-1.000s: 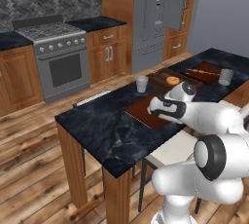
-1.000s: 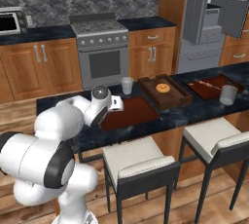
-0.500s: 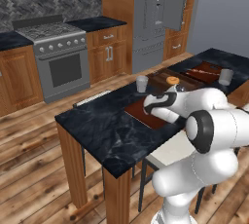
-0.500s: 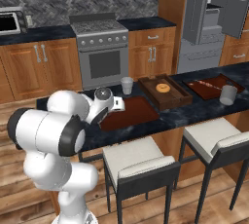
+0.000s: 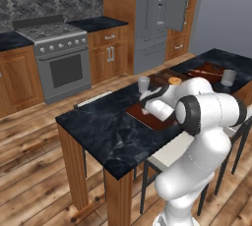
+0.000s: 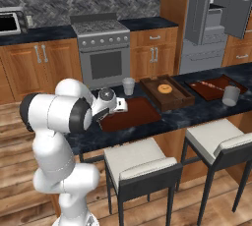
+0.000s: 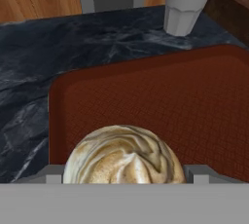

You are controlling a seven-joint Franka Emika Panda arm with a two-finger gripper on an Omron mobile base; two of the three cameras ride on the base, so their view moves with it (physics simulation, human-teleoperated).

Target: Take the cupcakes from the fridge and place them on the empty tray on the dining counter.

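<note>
A cupcake with a swirled tan-cream top fills the gap between my fingers at the bottom of the hand view. My gripper is shut on it, with the jaws standing wide around it. The hand hovers low over one end of the flat reddish-brown tray, whose surface ahead is bare. From the base, my gripper sits above the tray on the dark marbled dining counter. The grey fridge stands at the back with a door open.
A grey cup stands just beyond the tray. Next to the tray is a wooden box holding a round pastry, then a reddish board and a second cup. White-seated stools line the near side.
The arm's elbow and upper links have swung round. The hand stays low over the tray, edging slightly towards its end. The jaws keep the same spread on the cupcake.
</note>
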